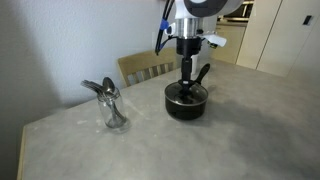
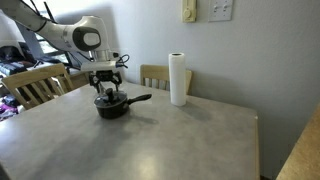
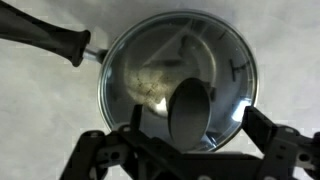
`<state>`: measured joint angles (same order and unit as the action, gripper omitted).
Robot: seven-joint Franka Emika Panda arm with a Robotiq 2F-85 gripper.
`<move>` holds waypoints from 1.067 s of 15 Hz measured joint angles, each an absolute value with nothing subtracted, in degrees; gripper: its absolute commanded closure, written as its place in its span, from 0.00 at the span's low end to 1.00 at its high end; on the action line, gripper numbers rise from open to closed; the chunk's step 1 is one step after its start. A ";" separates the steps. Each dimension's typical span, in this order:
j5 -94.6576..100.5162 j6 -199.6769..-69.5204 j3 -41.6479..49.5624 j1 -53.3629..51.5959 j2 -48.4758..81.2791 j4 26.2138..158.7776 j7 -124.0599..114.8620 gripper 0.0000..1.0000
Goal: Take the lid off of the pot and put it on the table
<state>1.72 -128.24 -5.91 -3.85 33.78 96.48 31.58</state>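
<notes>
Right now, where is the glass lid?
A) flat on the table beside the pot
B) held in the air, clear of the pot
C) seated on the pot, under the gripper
C: the lid covers the pot, with the open gripper straddling its knob.

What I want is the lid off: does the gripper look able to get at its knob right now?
Probably yes. The gripper hangs right over the lid, fingers open on either side of the knob, and nothing lies between them.
</notes>
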 measured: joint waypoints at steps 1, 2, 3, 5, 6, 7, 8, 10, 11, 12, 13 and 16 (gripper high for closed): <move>1.91 -128.07 -6.08 -3.86 34.28 95.99 31.58 0.26; 2.06 -127.88 -6.18 -3.86 34.73 95.47 31.58 0.34; 2.17 -127.70 -6.21 -3.86 35.14 95.05 31.58 0.40; 2.47 -127.44 -6.21 -3.84 35.60 94.60 31.57 0.55; 2.65 -127.26 -6.21 -3.84 35.65 94.51 31.57 0.62; 2.83 -127.12 -6.21 -3.84 35.67 94.45 31.57 0.69; 3.04 -126.98 -6.21 -3.84 35.67 94.42 31.56 0.74; 3.57 -126.64 -6.20 -3.84 35.67 94.17 31.40 0.86; 3.75 -126.39 -6.19 -3.83 35.70 94.09 31.28 0.86; 3.96 -126.06 -6.17 -3.83 35.70 94.02 30.97 0.86; 4.12 -125.71 -6.16 -3.83 35.70 93.94 30.63 0.86; 4.60 -124.44 -6.13 -3.83 35.60 93.61 29.22 0.86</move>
<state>4.60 -124.44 -6.13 -3.83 35.60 93.61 29.22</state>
